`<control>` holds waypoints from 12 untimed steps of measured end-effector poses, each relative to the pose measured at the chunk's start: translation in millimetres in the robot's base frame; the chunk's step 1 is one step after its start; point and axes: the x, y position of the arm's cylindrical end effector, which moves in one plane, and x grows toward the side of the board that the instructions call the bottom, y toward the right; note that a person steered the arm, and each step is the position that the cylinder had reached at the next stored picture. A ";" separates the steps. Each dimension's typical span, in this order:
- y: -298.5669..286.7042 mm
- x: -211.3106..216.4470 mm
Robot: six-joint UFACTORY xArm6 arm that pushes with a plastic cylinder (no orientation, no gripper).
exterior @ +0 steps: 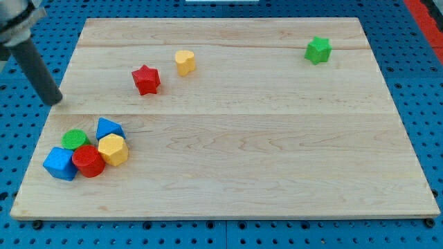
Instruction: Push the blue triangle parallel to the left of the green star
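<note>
Wooden planks make up the counter (228,159), which lies on a blue pegboard (21,138); no writing, brand or label can be read anywhere. Eight blocks sit on it.

Five crowd together near the bottom-left corner: the blue triangle (109,128) at the cluster's top right, a green round block (74,139) just left of it, a yellow block (113,149) below the triangle, a red round block (88,161) touching the yellow one, and a blue cube (60,163) at the far left of the group. That makes two blue blocks in the cluster, and one each of green, yellow and red.

The green star (318,50) stands alone near the top-right corner, well apart from the triangle. A red star (146,79) and a yellow block (185,62) sit near each other in the top-left part.

The arm carries no gripper, so there is no open or closed state to tell. Its dark rod slants down from the view's top left, and the tip (57,102) rests at the counter's left edge, above the cluster and touching no block.
</note>
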 end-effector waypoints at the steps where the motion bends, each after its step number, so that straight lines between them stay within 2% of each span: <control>1: 16.4 32.0; 3: 88.5 51.8; 4: 76.1 73.5; 5: 88.9 73.7; 6: 147.5 60.2; 7: 181.7 58.4; 8: 187.4 -9.9; 9: 187.5 -38.4; 10: 188.2 -38.3; 11: 220.5 -41.4; 12: 222.1 -28.8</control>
